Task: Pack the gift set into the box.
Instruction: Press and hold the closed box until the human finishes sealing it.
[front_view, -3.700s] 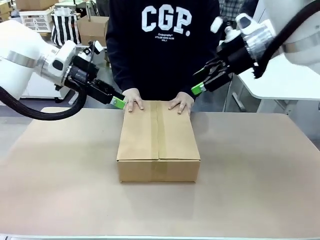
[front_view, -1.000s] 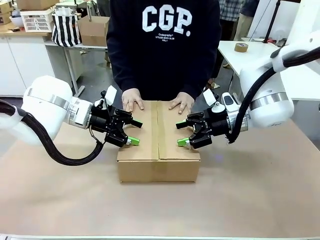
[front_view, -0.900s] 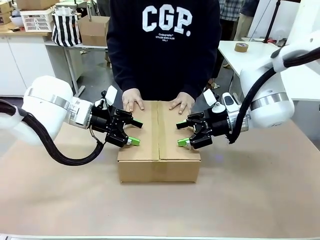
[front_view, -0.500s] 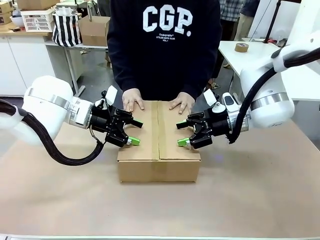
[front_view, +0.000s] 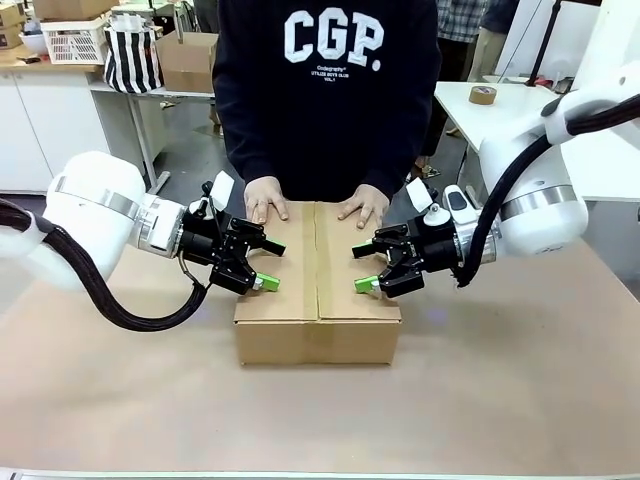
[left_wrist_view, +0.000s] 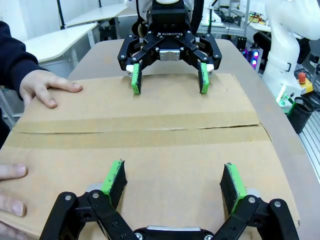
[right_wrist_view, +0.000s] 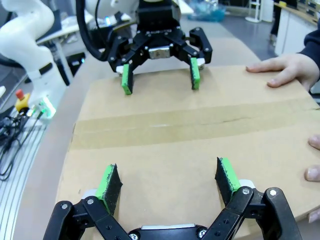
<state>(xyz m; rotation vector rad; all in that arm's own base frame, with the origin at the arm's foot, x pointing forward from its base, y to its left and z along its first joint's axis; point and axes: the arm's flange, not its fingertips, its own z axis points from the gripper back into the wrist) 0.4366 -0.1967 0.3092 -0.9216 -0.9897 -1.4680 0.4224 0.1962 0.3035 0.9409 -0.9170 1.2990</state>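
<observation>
A: We log one brown corrugated box (front_view: 317, 290), flaps shut, a straight seam down the lid, mid-table (front_view: 520, 380). Two bare hands (front_view: 265, 203) lie flat at its 12 o'clock edge.
B: We count two grippers: left gripper (front_view: 270, 264) at 9 o'clock, right gripper (front_view: 363, 268) at 3. Green pads spread, gripping nothing. No change since half a second back.
</observation>
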